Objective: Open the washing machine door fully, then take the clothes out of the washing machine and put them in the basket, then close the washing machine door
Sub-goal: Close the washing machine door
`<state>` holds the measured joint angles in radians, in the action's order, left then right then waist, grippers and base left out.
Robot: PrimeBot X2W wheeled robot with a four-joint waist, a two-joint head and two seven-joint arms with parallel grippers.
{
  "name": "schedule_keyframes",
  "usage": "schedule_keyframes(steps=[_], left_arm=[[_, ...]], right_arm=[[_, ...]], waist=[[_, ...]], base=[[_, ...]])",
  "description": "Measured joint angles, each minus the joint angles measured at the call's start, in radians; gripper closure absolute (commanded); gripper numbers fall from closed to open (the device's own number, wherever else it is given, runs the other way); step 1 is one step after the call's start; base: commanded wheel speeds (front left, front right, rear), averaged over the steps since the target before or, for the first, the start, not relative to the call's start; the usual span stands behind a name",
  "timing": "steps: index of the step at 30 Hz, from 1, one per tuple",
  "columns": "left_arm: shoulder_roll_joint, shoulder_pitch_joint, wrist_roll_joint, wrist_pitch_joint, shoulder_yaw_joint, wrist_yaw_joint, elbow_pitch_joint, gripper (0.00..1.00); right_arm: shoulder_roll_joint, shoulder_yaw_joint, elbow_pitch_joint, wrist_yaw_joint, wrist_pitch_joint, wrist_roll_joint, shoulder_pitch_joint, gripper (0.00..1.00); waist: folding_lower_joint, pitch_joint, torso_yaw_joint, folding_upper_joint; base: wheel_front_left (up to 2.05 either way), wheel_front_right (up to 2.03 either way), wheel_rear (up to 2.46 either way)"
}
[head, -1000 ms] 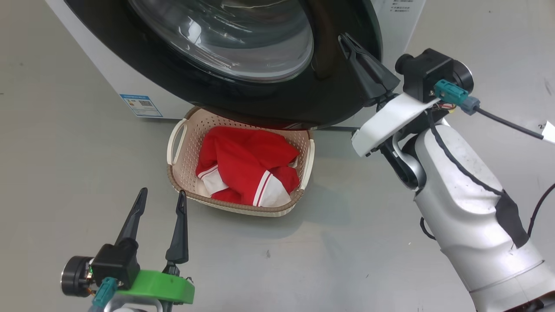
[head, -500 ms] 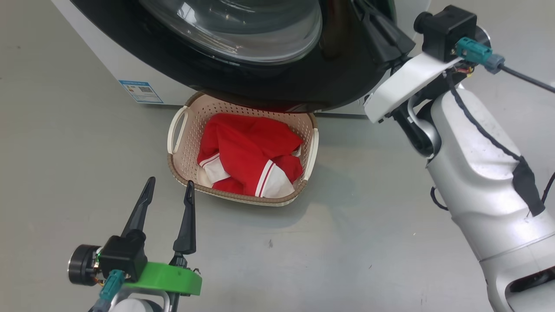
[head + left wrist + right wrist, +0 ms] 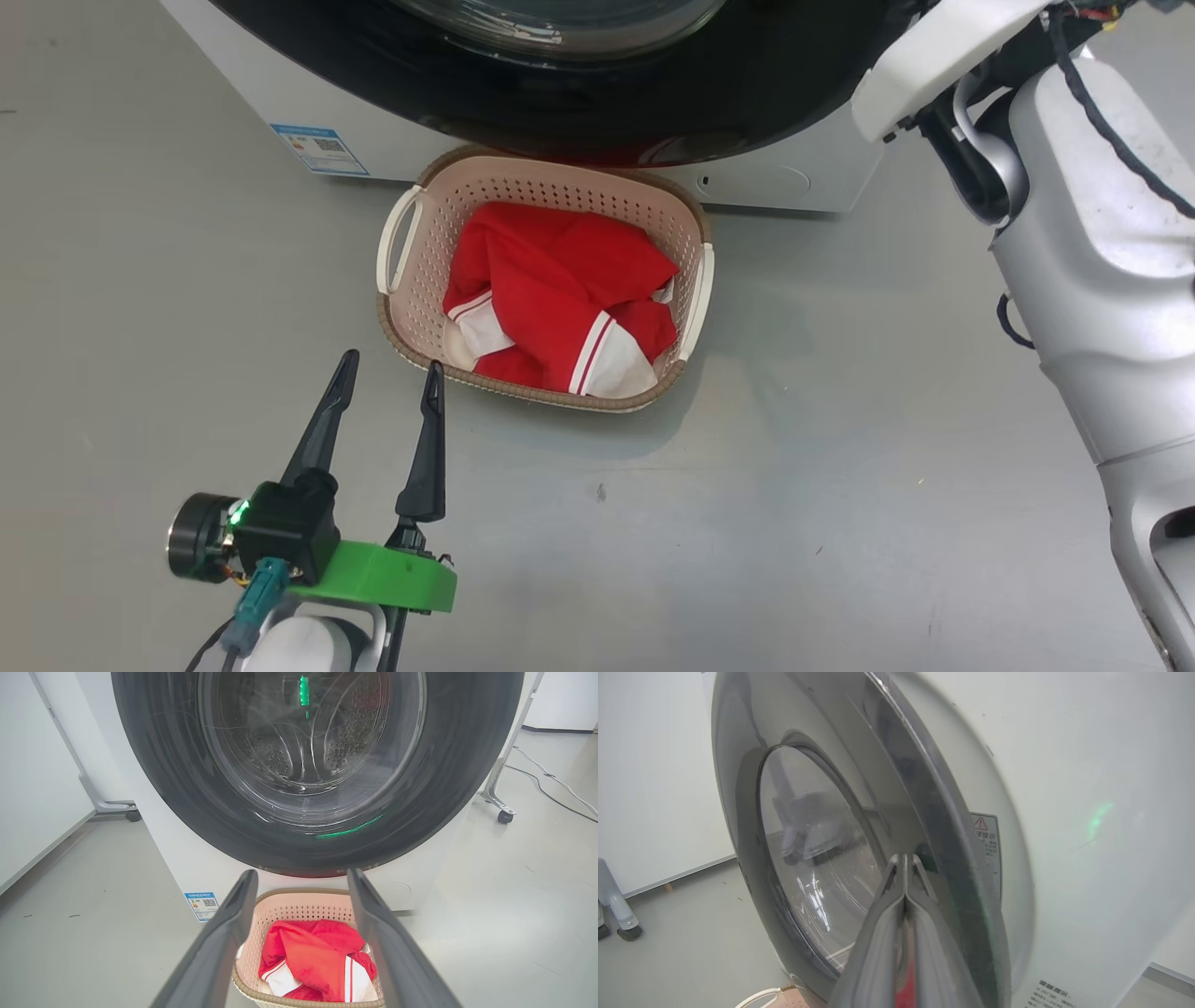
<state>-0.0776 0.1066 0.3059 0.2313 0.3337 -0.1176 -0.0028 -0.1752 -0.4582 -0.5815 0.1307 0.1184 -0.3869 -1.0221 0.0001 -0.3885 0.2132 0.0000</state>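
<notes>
The glossy black washing machine door (image 3: 653, 112) lies almost flat against the white washing machine (image 3: 243, 103). Through its glass bowl (image 3: 308, 742) I see the steel drum. My right gripper (image 3: 904, 858) is shut, and its tips rest against the door's black face (image 3: 752, 835) near the rim. The cream basket (image 3: 397, 238) stands on the floor just below the door and holds the red and white clothes (image 3: 560, 289). My left gripper (image 3: 390, 366) hangs open and empty, a short way in front of the basket's near left corner. In the left wrist view the left gripper (image 3: 301, 875) frames the basket (image 3: 289, 896) and the clothes (image 3: 317, 961).
A blue label (image 3: 319, 149) marks the machine's lower left corner. Wheeled stand legs (image 3: 500, 807) and a cable (image 3: 551, 779) lie on the floor to the right of the machine, and another castor (image 3: 133, 814) to its left. Bare grey floor (image 3: 794, 467) spreads before the basket.
The door has swung in toward the machine, with the shut right gripper pressing on it and passing the head view's top edge. The head camera has shifted; the whole basket shows now.
</notes>
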Motion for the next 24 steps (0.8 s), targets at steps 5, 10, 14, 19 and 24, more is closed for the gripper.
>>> schedule_keyframes(steps=[5, 10, 14, 19, 24], left_arm=[[0.006, 0.020, -0.001, 0.006, 0.013, 0.001, 0.002, 0.00], [0.009, 0.034, -0.001, 0.009, 0.018, 0.001, 0.010, 0.00], [0.014, 0.044, -0.001, 0.009, 0.020, 0.001, 0.020, 0.00], [0.019, 0.049, -0.001, 0.009, 0.022, 0.001, 0.030, 0.00], [0.021, 0.059, -0.001, 0.016, 0.024, 0.001, 0.038, 0.00]], right_arm=[[-0.016, 0.002, -0.033, 0.000, 0.000, 0.000, -0.054, 1.00], [-0.018, 0.004, -0.064, 0.000, 0.000, -0.010, -0.094, 1.00], [-0.017, 0.003, -0.095, 0.000, 0.003, -0.022, -0.104, 1.00], [-0.013, -0.005, -0.126, 0.000, 0.018, -0.029, -0.119, 1.00], [-0.011, -0.016, -0.146, 0.000, 0.035, -0.035, -0.125, 1.00]], waist=[[0.0000, -0.026, 0.019, 0.0000], [0.0000, -0.049, 0.032, 0.0000], [0.0000, -0.060, 0.039, 0.0000], [0.0000, -0.064, 0.040, 0.0000], [0.0000, -0.063, 0.039, 0.0000]], base=[[0.00, 0.00, 0.00], [0.00, 0.00, 0.00], [0.00, 0.00, 0.00], [0.00, 0.00, 0.00], [0.00, 0.00, 0.00]])
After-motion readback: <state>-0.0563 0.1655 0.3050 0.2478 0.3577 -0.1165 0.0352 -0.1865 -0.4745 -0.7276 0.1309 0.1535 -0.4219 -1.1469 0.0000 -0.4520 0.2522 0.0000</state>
